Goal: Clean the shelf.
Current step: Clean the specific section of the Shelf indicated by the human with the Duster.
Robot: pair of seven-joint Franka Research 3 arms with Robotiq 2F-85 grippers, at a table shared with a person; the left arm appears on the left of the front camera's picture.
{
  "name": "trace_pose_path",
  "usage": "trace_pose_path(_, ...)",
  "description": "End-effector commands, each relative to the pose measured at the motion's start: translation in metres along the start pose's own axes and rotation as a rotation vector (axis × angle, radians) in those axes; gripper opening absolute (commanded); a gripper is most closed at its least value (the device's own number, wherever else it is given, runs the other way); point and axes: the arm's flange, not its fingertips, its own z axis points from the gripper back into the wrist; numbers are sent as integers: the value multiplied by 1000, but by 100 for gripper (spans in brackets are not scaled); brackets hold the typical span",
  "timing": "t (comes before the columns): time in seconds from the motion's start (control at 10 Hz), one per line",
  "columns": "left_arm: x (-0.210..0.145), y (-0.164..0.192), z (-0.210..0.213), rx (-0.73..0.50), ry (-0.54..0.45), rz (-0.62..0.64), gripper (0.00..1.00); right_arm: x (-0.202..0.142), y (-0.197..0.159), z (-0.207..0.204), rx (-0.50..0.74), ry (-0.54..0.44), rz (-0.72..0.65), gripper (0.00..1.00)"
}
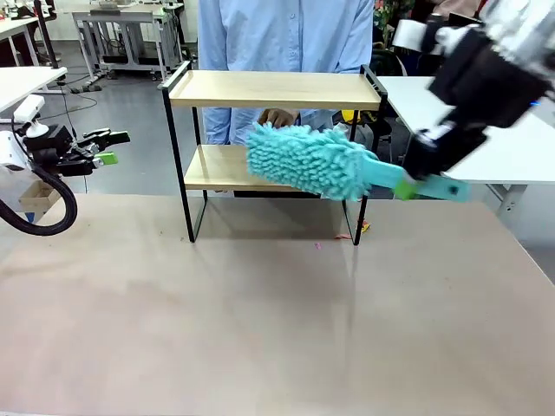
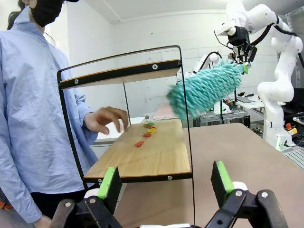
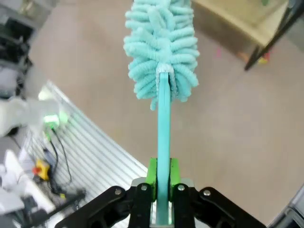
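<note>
- Location: shelf (image 1: 277, 88) upright on the table (image 1: 260, 329), far middle, directly in front of the person.
- Tool: duster (image 1: 308, 160) head level with the lower board (image 2: 152, 156), by the right front post (image 1: 360, 221); contact not clear.
- Grip: right gripper (image 3: 161, 178) clamped partway along the duster handle, pads tight on both sides. Left gripper (image 2: 166, 183) spread wide, holding nothing, off to the left and well apart from the shelf.
- Risk: brushing the person's hand (image 2: 107, 118) at the far edge of that same board on a deep sweep.
- Risk: snagging the head on the thin post or the top board, then shoving or tipping a light rack with nothing bracing it.
- Risk: handle twisting in the pads under side load; long lever, grip partway along.
- Risk: flicking the scraps (image 2: 145, 135) onto the table instead of clearing them.
- Count: 1 shelf, 2 boards, 1 duster, 2 grippers, 2 hands in view, roughly four red/yellow/green scraps; too small for an exact tally.
</note>
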Motion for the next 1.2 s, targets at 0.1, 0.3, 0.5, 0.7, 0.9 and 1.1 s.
trace_pose_path(0.1,4,-1,0,-4,3,-5,100,57,50,-27,29,-81,-95,13)
trace_pose_path(0.3,4,-1,0,-4,3,-5,100,87,78,-46,43,-70,-117,13)
trace_pose_path(0.5,4,-1,0,-4,3,-5,100,68,70,-43,36,-59,-95,13)
trace_pose_path(0.7,4,-1,0,-4,3,-5,100,68,70,-43,36,-59,-95,13)
trace_pose_path(0.9,4,-1,0,-4,3,-5,100,78,75,-48,53,-46,-102,13)
trace_pose_path(1.1,4,-1,0,-4,3,-5,100,125,115,-75,-40,-109,-303,13)
